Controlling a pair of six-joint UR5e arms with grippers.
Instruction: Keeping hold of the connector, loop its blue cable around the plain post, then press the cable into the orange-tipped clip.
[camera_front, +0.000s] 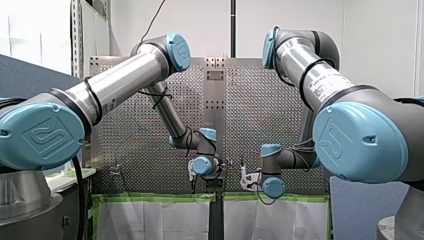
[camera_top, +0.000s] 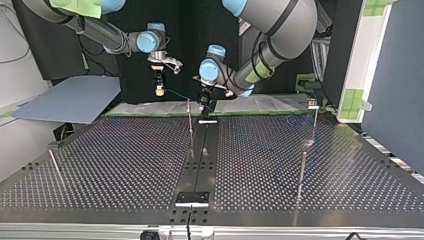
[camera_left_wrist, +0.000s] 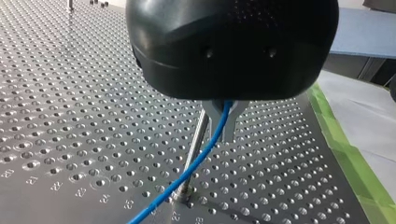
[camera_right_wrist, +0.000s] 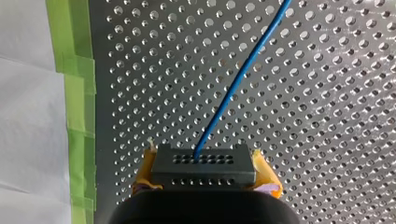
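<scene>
cable (camera_right_wrist: 233, 88): blue. connector (camera_right_wrist: 203, 165) between pads (camera_right_wrist: 264, 170) of my right gripper (camera_right_wrist: 203, 158): dark grey, two rows of small holes. pads yellow-orange. my left gripper (camera_left_wrist: 223, 122): black body, bare metal fingers (camera_left_wrist: 232, 131). table (camera_right_wrist: 327, 116) under both: silver, regular hole grid. tape (camera_right_wrist: 77, 93) beside my right gripper: green.

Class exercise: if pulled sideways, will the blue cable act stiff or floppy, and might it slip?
Probably flexible, not limp: the blue cable leaves the connector nearly straight. It likely bends easily: it curves gently past the plain post. Thin and smooth-looking, it may slide through the jaws of my left gripper.
</scene>
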